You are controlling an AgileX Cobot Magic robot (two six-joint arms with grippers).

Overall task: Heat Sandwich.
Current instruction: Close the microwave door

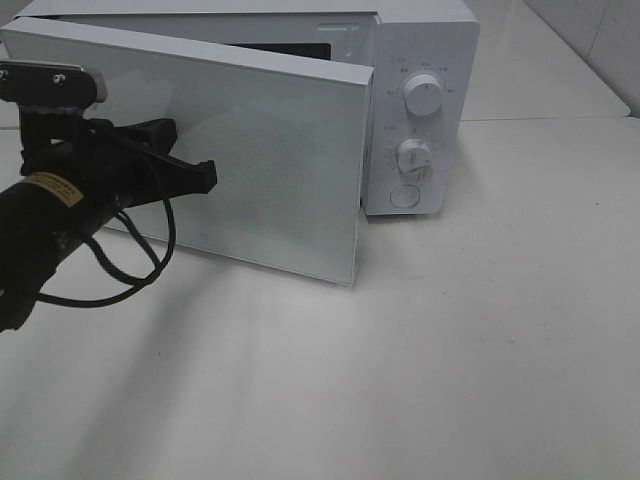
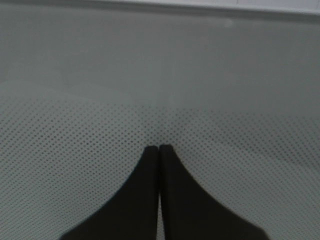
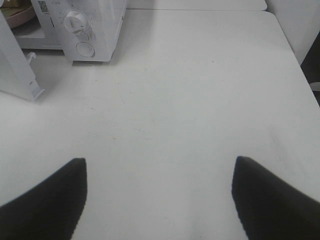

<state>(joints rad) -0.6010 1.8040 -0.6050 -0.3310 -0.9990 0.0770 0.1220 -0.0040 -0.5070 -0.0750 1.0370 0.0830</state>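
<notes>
1. The matte white worktop [image 1: 480, 350] is lying smooth and flat.
2. The boxy white microwave [image 1: 425, 60] is standing with its glossy, mesh-dotted door [image 1: 270, 150] partly open.
3. The black left hand [image 1: 205, 178], its tapered fingers pressed together, is pointing at the door's face.
4. The right hand [image 3: 160, 162] is hovering over the worktop with its fingers wide apart.
5. The sandwich is not showing clearly. Only a rounded pink plate rim [image 3: 20, 16] is peeking from the cavity.
</notes>
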